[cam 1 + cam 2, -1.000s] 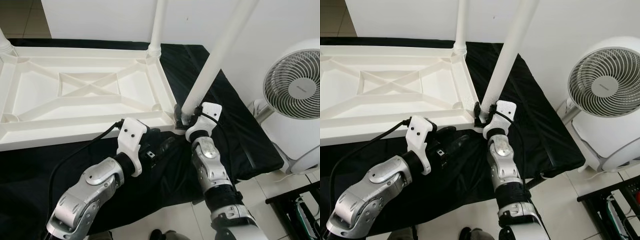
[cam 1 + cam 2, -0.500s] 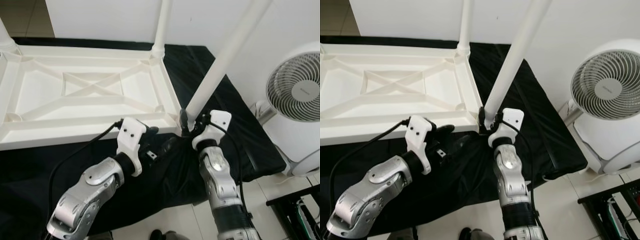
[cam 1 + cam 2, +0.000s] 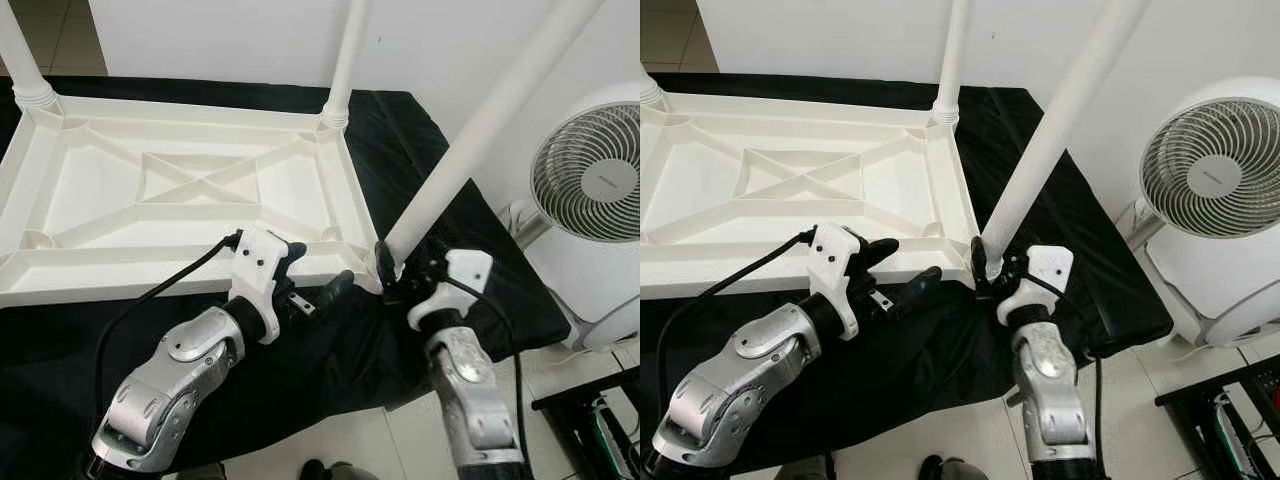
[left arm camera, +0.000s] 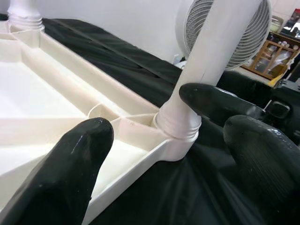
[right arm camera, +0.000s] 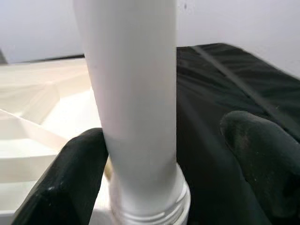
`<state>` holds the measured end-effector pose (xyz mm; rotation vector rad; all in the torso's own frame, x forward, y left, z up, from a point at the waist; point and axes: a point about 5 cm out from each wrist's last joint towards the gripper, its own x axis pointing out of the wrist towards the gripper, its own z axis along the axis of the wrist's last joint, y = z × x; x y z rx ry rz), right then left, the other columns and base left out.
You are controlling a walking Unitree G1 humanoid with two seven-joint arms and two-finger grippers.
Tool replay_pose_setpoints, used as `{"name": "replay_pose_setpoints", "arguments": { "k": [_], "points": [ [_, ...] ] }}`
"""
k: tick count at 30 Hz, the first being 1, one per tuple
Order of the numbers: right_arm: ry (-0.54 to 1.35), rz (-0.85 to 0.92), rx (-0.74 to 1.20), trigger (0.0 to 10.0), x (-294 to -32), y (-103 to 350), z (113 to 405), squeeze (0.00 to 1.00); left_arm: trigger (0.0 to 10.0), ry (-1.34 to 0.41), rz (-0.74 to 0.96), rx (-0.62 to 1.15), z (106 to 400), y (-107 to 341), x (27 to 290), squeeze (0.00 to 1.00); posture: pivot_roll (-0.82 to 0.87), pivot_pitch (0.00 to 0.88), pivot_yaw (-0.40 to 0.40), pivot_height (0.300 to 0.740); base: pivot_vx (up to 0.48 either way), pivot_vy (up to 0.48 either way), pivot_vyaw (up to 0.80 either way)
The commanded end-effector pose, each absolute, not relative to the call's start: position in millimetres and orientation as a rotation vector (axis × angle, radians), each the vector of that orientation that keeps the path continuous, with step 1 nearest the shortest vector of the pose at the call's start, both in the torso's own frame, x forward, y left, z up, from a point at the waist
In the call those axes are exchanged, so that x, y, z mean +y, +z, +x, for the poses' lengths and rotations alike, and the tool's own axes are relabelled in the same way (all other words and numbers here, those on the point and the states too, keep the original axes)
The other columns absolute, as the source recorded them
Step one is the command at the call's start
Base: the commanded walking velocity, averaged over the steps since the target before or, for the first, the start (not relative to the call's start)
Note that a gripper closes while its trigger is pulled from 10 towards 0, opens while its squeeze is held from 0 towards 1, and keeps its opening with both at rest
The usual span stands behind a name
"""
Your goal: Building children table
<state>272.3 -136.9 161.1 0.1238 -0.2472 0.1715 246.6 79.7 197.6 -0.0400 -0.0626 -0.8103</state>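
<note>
The white children's table top (image 3: 110,215) lies upside down on a black cloth. Two white legs stand at its far corners (image 3: 345,60). A third white leg (image 3: 480,130) leans to the right out of the near right corner socket (image 4: 176,133). My right gripper (image 3: 395,275) is open around this leg's base; in the right wrist view one finger (image 5: 79,178) touches the leg (image 5: 133,93) and the other stands apart. My left gripper (image 3: 315,275) is open at the table's near rim, its fingers (image 4: 70,168) straddling that same corner.
A white floor fan (image 3: 590,180) stands close on the right. The black cloth (image 3: 460,230) hangs over the platform's front and right edges, with tiled floor below. A dark shelf (image 3: 600,420) shows at the bottom right.
The table top has shifted to the right, bringing a far-left leg further into view. My right arm has drawn back and to the right, its gripper still at the leg's base. My left gripper has stayed at the rim.
</note>
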Motion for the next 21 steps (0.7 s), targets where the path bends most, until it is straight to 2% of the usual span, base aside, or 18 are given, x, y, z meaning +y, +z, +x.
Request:
{"name": "replay_pose_setpoints", "arguments": {
  "k": [1, 6, 13, 14, 15, 16, 17, 20, 21],
  "points": [
    [0.183, 0.162, -0.243, 10.0, -142.9, 161.6, 269.9, 0.00, 10.0, -0.861, -0.035, -0.059, 245.0, 195.3, 76.3, 0.00, 0.14, 0.153, -0.149, 0.740, 0.000, 0.000, 0.00],
    [0.362, 0.245, -0.262, 10.0, -133.5, 172.2, 262.9, 0.00, 10.0, -0.865, -0.035, -0.059, 245.5, 196.6, 77.2, 0.00, 0.14, 0.168, -0.134, 0.740, 0.000, 0.000, 0.00],
    [0.422, 0.227, -0.237, 10.0, -138.7, 168.9, 247.8, 0.00, 10.0, -0.867, -0.033, -0.051, 244.7, 195.8, 78.9, 0.00, 0.13, 0.177, -0.131, 0.740, 0.000, 0.000, 0.00],
    [0.428, 0.223, -0.226, 9.5, -141.1, 167.6, 242.3, 0.00, 10.0, -0.866, -0.031, -0.049, 244.4, 195.8, 79.8, 0.00, 0.13, 0.179, -0.130, 0.740, 0.000, 0.000, 0.00],
    [0.430, 0.219, -0.218, 8.0, -143.1, 166.8, 238.3, 0.00, 10.0, -0.866, -0.029, -0.048, 244.3, 195.7, 80.6, 0.00, 0.13, 0.179, -0.130, 0.740, 0.000, 0.000, 0.00],
    [0.435, 0.219, -0.212, 8.0, -144.5, 166.6, 235.7, 0.00, 10.0, -0.865, -0.028, -0.048, 244.3, 195.7, 81.0, 0.00, 0.13, 0.179, -0.130, 0.740, 0.000, 0.000, 0.00],
    [0.437, 0.220, -0.204, 3.1, -146.4, 166.0, 231.6, 0.00, 10.0, -0.863, -0.026, -0.046, 244.4, 195.6, 82.5, 0.00, 0.13, 0.183, -0.129, 0.740, 0.000, 0.000, 0.00],
    [0.438, 0.221, -0.200, 3.1, -147.4, 165.7, 229.2, 0.00, 10.0, -0.862, -0.024, -0.046, 244.4, 195.6, 83.5, 0.00, 0.13, 0.183, -0.129, 0.740, 0.000, 0.000, 0.00],
    [0.456, 0.221, -0.186, 0.0, -148.6, 164.6, 224.2, 0.00, 10.0, -0.860, -0.022, -0.045, 245.1, 195.7, 84.9, 0.00, 0.12, 0.185, -0.124, 0.740, 0.000, 0.000, 0.00]
  ]
}}
